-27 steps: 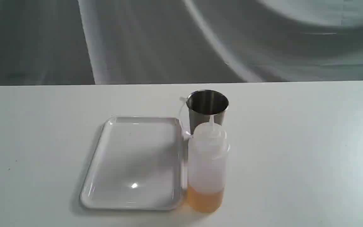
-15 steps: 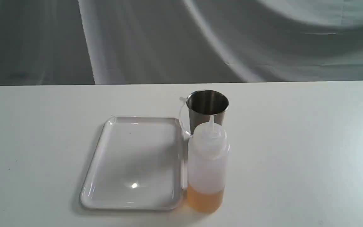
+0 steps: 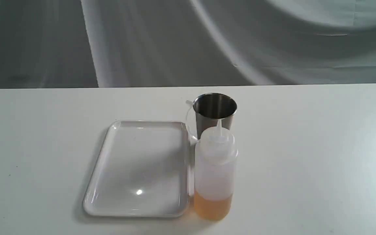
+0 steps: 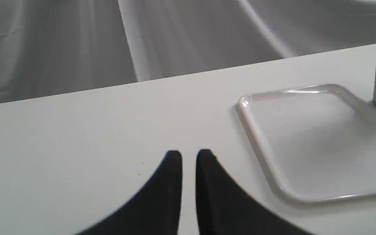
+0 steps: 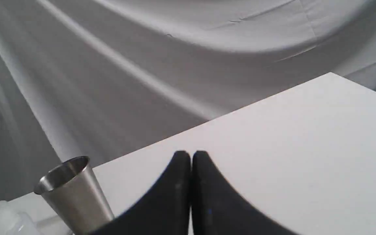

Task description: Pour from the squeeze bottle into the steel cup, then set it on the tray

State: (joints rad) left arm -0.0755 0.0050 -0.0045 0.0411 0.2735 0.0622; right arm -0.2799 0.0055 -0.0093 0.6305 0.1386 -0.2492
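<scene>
A: The squeeze bottle (image 3: 214, 169) is seen upright on the white table (image 3: 305, 147), just right of centre in the lower half of the exterior view. Amber liquid is held in its lowest part only.

B: And the steel cup (image 3: 215, 109) is found directly above it in the frame, upright too, its front partly covered by the nozzle. Whether the two touch cannot be told.

A: The tray (image 3: 139, 163) is laid flat left of centre, its right rim just beside the bottle.

B: Now the left gripper (image 4: 189, 153), shown in the left wrist view. Its fingers are held slightly apart, a narrow slit is left between them, and nothing is gripped. It is held over bare table, with the tray near and the cup beyond it.

A: The right gripper (image 5: 191, 153) is pressed fully together, with nothing clamped. It is poised above the table, and the cup is seen near it.

B: The cap strap (image 3: 188, 120) is looped beside the cup's left side.
</scene>
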